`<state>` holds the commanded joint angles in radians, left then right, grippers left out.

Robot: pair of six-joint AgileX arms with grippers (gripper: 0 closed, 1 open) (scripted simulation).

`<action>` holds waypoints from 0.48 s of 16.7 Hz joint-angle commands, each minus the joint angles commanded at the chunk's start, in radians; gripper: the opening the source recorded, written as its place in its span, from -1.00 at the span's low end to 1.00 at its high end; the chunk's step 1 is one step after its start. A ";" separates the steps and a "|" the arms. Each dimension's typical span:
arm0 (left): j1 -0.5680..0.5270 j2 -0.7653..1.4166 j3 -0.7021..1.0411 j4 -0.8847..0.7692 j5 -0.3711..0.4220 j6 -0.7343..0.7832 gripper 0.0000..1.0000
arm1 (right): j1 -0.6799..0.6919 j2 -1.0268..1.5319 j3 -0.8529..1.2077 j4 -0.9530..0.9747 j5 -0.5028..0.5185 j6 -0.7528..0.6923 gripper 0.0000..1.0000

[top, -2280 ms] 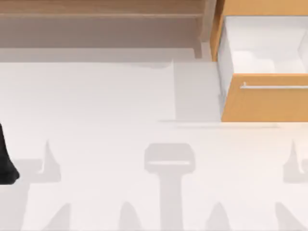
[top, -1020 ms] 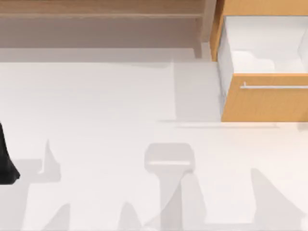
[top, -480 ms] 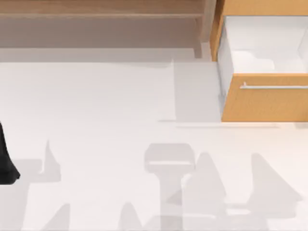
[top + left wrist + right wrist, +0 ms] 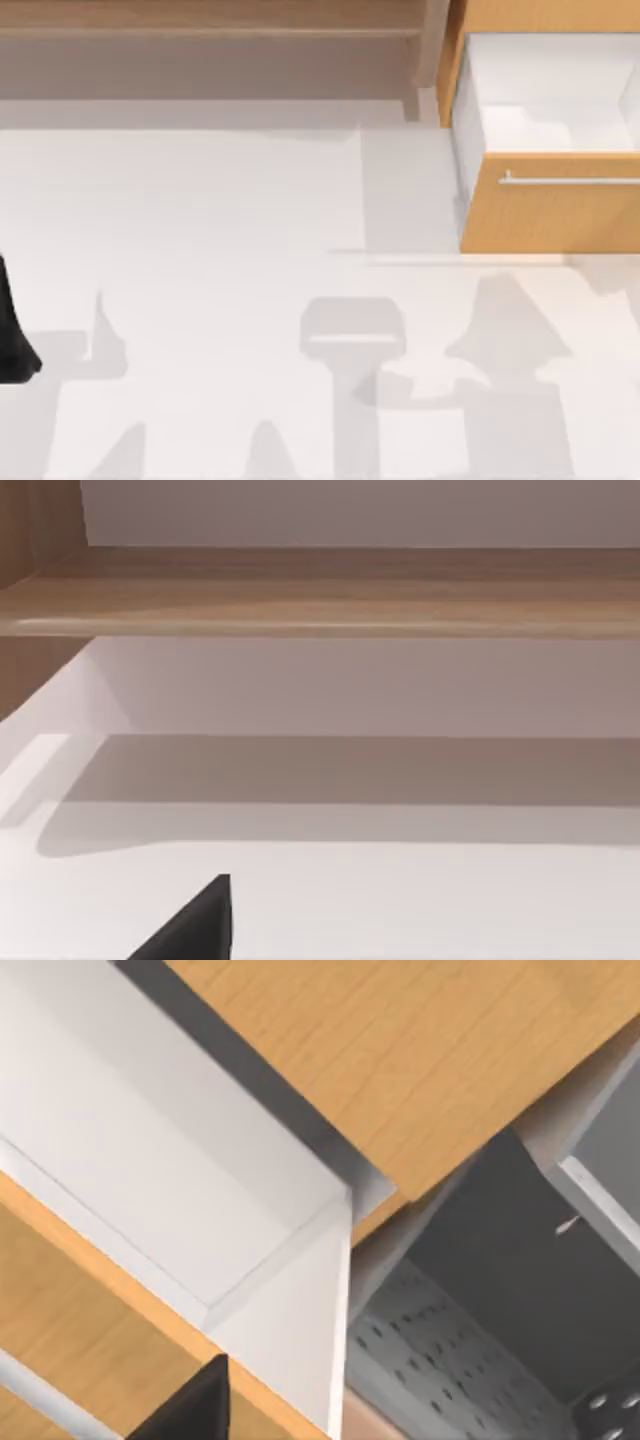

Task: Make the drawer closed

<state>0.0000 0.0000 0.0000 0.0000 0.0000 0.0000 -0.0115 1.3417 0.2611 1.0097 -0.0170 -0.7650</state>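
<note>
The drawer (image 4: 550, 215) stands pulled out at the table's back right, its orange-tan front facing the table's front. A thin silver bar handle (image 4: 570, 181) runs across that front, and the white inner walls (image 4: 545, 95) lie bare behind it. The right wrist view looks down on the drawer's white inner corner (image 4: 250, 1260) and its orange front edge (image 4: 90, 1310) from close above. A dark bit of my right gripper (image 4: 190, 1410) shows there. My left arm (image 4: 12, 335) sits parked at the table's left edge, and a dark bit of my left gripper (image 4: 195, 930) shows in its wrist view.
A long brown wooden shelf (image 4: 210, 20) runs along the back of the white table (image 4: 220, 220), left of the drawer, and appears in the left wrist view as the shelf (image 4: 320, 590). The cabinet's orange-tan top (image 4: 420, 1050) and a grey perforated panel (image 4: 450, 1360) lie beside the drawer.
The arm shadows on the table's lower right have shifted up toward the drawer front. The drawer has stayed equally far out, and the left arm has not moved.
</note>
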 joint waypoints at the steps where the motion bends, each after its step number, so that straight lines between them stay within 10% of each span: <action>1: 0.000 0.000 0.000 0.000 0.000 0.000 1.00 | 0.039 0.062 -0.015 0.073 0.037 -0.080 1.00; 8: 0.000 0.000 0.000 0.000 0.000 0.000 1.00 | 0.269 0.457 -0.055 0.540 0.281 -0.576 1.00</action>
<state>0.0000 0.0000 0.0000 0.0000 0.0000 0.0000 0.2575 1.7988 0.2059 1.5497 0.2636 -1.3407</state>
